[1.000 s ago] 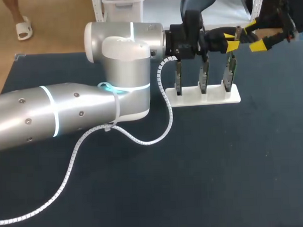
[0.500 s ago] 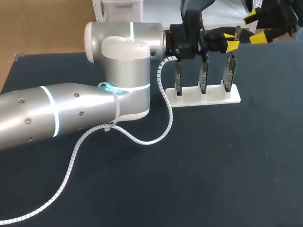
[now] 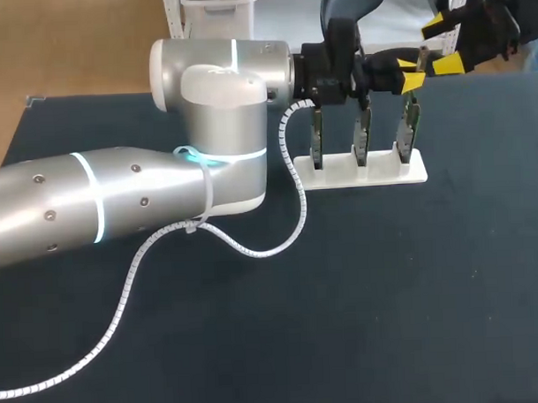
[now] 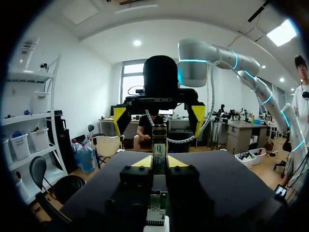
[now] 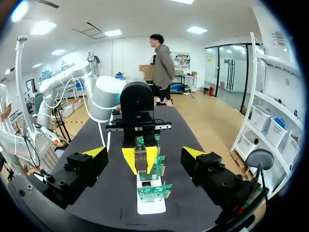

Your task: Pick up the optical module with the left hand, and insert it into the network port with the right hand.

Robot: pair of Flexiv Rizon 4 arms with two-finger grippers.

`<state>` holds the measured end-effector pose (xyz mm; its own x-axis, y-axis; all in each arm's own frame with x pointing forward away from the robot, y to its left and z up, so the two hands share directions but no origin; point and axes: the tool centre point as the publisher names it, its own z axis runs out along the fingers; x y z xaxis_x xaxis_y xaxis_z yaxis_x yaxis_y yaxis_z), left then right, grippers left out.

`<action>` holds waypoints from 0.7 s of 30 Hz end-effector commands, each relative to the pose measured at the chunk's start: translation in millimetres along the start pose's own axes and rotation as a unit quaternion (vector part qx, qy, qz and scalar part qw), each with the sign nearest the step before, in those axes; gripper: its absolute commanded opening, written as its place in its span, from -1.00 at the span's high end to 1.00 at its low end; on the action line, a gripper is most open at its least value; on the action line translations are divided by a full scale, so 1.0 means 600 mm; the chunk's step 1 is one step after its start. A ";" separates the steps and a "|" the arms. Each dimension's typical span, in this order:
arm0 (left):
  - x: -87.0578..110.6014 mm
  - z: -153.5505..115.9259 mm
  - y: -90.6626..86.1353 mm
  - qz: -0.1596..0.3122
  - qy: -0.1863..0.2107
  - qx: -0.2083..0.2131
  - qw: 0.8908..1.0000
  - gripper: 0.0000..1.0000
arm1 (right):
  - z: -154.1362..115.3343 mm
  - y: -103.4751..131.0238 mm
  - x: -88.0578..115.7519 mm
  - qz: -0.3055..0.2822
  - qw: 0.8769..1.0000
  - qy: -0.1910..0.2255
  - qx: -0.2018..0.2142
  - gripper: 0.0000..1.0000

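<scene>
Near the far edge of the dark blue table (image 3: 414, 294), a white stand (image 3: 339, 174) with three small green boards (image 3: 361, 135) stuck upright in a row.

Long silver left arm (image 3: 119, 202) in from the left side, with a white curly cable (image 3: 253, 251) hanging off it and lying on the table. Left gripper (image 3: 412, 74) up in the air, just over the board at the right end of the row. Both yellow tips pressed onto the optical module (image 4: 158, 145), one on each side. So closed tight on it. Module standing straight up out of the tips, not touching any board.

Right gripper (image 3: 443, 42) in from the right, just past the left gripper and a bit higher, near the table's far edge. Yellow fingertips (image 5: 94, 152) spread wide apart. Nothing held between them. Not touching the module.

From the left wrist: right gripper facing this way, right behind the module, with a yellow tip out to each side. A green board and the top of the stand just under the left gripper.

From the right wrist: left gripper straight ahead, between the open fingers but farther out, with the module in its tips. Stand and boards below it on the table.
</scene>
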<state>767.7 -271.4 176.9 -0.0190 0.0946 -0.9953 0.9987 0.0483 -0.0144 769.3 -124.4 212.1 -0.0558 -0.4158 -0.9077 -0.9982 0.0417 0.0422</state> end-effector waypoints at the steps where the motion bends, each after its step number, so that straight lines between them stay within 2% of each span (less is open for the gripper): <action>1: 0.000 -0.001 -0.004 0.001 -0.001 -0.004 1.000 1.00 | 0.007 -0.002 -0.007 -0.005 1.000 0.003 -0.009 -1.00; 21: 0.000 -0.001 -0.004 0.001 -0.001 -0.004 1.000 1.00 | 0.019 -0.002 -0.008 -0.008 1.000 0.020 -0.019 -1.00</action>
<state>767.8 -271.4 176.9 -0.0190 0.0946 -0.9953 0.9987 0.0483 -0.0144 768.6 -111.8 211.0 -0.0382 -0.4513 -0.8916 -0.9992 0.0056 0.0400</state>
